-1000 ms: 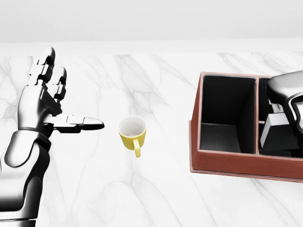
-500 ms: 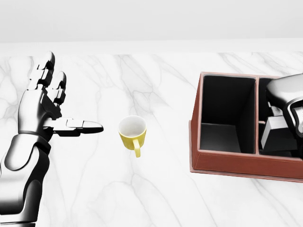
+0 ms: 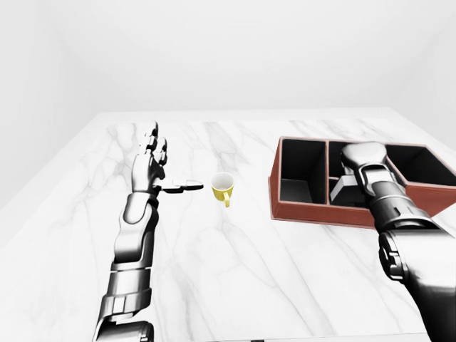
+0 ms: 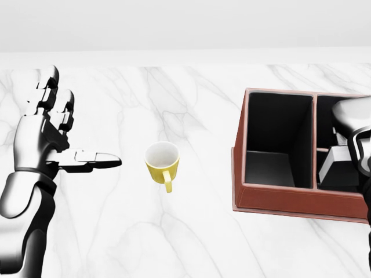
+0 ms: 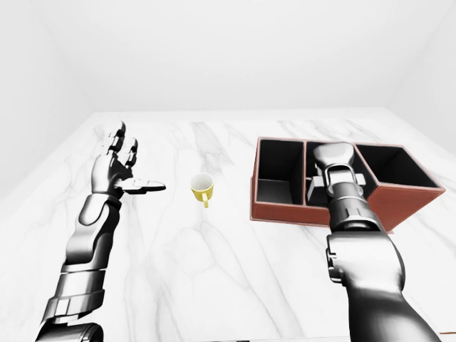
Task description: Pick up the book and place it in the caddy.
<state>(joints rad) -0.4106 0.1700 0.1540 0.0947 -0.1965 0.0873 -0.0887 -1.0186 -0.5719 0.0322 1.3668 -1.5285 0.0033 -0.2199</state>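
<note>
The right hand (image 5: pixel 335 158) is down over the middle compartment of the brown caddy (image 5: pixel 281 205), and a pale grey block, which I take to be the book (image 3: pixel 344 189), sits inside that compartment directly beneath the hand. It looks tilted rather than flat, its long side running roughly away from the wrist, though the hand covers much of it. Whether the fingers are closed on the book or slack above it cannot be told from any view.

The left hand (image 4: pixel 40 136) is well apart from all this, raised over the marble counter (image 4: pixel 191 231) with its fingers spread open and the thumb pointing toward a yellow mug (image 4: pixel 162 164) just beyond it. It grips nothing.

So the book lies straight below the right hand, inside the caddy walls, and far from the left hand. The placement appears nearly complete; what remains is probably a release and a straight lift up, clear of the 2 dividers.
</note>
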